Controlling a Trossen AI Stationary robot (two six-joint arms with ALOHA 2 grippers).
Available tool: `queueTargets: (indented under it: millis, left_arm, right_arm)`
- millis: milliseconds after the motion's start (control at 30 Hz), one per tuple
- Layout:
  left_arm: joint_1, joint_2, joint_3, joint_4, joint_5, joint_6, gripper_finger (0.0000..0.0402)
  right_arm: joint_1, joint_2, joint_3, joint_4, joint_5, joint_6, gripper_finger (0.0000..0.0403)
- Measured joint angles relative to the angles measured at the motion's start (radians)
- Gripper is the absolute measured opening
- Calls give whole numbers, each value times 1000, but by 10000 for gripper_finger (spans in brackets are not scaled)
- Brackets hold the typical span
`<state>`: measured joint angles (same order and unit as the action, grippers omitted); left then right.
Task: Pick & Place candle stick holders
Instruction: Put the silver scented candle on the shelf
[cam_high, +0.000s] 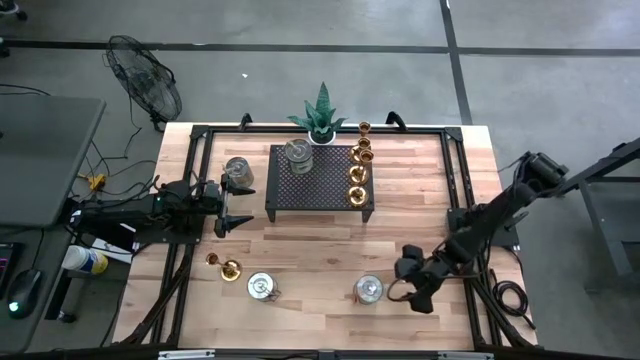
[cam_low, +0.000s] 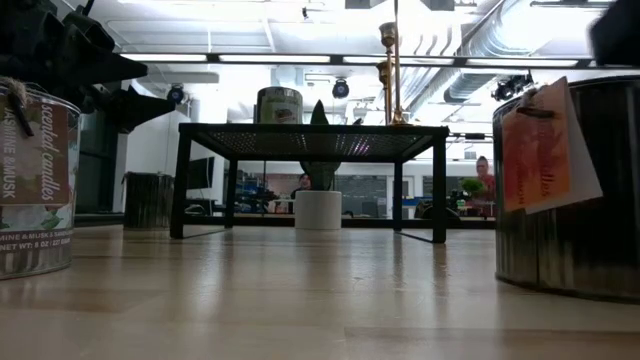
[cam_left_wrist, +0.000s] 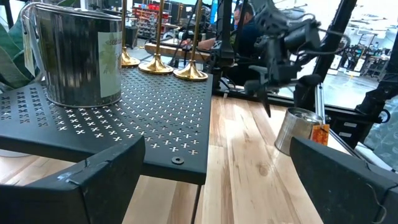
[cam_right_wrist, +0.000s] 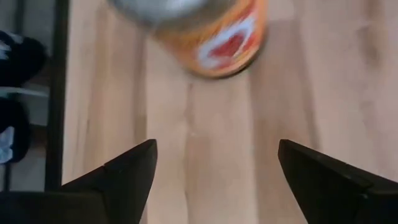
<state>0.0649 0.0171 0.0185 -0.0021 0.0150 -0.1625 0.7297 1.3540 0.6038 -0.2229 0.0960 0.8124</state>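
Note:
Several brass-gold holders (cam_high: 360, 165) stand in a row on the right end of the black perforated rack (cam_high: 320, 185), and a silvery tin holder (cam_high: 298, 152) stands at its far left. Another silvery holder (cam_high: 238, 170) stands on the table left of the rack. A brass holder (cam_high: 226, 266) stands near the front, with two silvery holders (cam_high: 262, 287) (cam_high: 368, 290) to its right. My left gripper (cam_high: 240, 207) is open and empty left of the rack. My right gripper (cam_high: 405, 284) is open and empty, just right of the front right holder (cam_right_wrist: 211, 31).
A spiky green plant in a white pot (cam_high: 321, 115) stands behind the rack. A black frame (cam_high: 455, 170) runs around the table's edge. Bare wood lies between the rack and the front holders. People show in the room beyond (cam_low: 484, 170).

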Motion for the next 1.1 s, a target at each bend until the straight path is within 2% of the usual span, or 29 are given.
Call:
queueTargets:
  millis: [100,267,367,600,900,1100]
  left_arm:
    - [0,0,0,0,0,0,392]
    - [0,0,0,0,0,0,392]
    - [0,0,0,0,0,0,392]
    - [0,0,-1,0,0,0,392]
    - [0,0,-1,0,0,0,392]
    - [0,0,-1,0,0,0,392]
  right_arm:
    - [24,0,-101,189,47,-10,333]
    - [67,0,-215,403,274,-128,345]
    - [84,5,-249,492,364,-198,358]
    - [93,130,-259,747,380,-350,379]
    - [116,401,-258,1165,554,-522,379]
    - [114,522,-228,1348,538,-598,379]
